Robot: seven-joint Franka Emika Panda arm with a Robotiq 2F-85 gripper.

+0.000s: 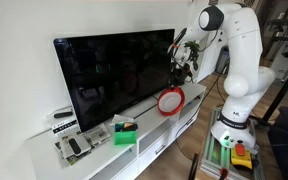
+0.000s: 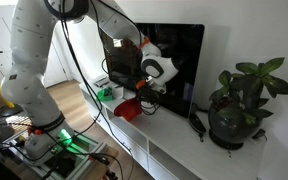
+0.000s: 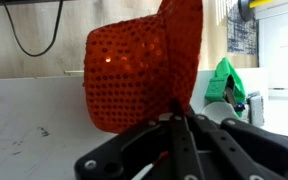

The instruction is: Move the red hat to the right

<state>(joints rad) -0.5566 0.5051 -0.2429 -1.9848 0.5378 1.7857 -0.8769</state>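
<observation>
The red hat is sequinned and fills the middle of the wrist view. My gripper is shut on its brim. In both exterior views the hat hangs tilted from the gripper, in front of the TV's lower corner and just above the white cabinet top. In one of these views its round red rim and paler centre face the camera.
A black TV stands on the white cabinet. A small green box lies on the cabinet beside remotes. A potted plant stands at the cabinet's other end.
</observation>
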